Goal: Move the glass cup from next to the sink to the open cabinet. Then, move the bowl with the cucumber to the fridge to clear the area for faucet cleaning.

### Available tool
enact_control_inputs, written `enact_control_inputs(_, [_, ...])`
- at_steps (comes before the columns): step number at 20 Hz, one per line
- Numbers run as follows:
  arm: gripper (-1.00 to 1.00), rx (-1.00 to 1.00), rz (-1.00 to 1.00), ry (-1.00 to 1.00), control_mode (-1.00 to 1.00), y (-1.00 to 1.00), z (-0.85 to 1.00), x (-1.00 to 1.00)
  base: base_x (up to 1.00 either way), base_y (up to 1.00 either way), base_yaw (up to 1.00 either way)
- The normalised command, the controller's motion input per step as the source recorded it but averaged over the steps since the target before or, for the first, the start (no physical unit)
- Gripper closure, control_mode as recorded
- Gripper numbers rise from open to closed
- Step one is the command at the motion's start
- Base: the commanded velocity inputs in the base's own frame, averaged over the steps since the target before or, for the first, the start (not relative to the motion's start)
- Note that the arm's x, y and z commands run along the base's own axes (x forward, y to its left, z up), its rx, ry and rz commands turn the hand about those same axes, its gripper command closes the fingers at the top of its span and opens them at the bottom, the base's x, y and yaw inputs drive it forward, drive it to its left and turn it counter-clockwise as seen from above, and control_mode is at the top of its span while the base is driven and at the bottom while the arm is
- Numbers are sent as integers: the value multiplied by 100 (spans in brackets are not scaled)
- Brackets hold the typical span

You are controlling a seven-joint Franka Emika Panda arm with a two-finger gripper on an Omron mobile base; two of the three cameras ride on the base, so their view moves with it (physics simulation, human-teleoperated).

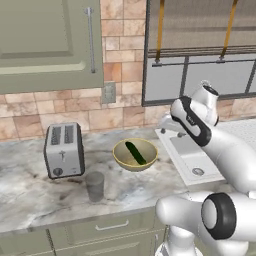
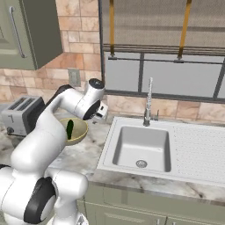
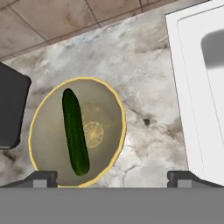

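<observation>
Our gripper [image 3: 112,177] hangs wide open and empty, likely above the bowl [image 3: 77,131]; we should first shift toward the cup [image 1: 94,186], descending squarely.

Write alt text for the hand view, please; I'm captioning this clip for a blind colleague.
Looking down on a yellow-rimmed bowl holding a dark green cucumber, on a marbled counter. The white sink edge runs down the right, a dark toaster sits at left, and the open pincer has its tips at the bottom.

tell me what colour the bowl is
The bowl is a dull yellow-tan with a brighter yellow rim; the hand view shows it best.
</observation>
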Motion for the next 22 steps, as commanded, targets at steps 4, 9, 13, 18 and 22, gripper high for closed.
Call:
enact_control_inputs(4, [-100,0,-11,3,-100,2,-11,10,0,0,0])
enact_control_inputs(9, [-100,3,-1,14,-100,0,-22,0,0,0,0])
enact_control_inputs(13, [-100,1,0,17,-100,6,-42,0,0,0,0])
enact_control_inputs(18, [-100,0,0,19,-100,16,-41,0,0,0,0])
enact_control_inputs(22, [-100,0,0,14,-100,13,-18,2,0,0,0])
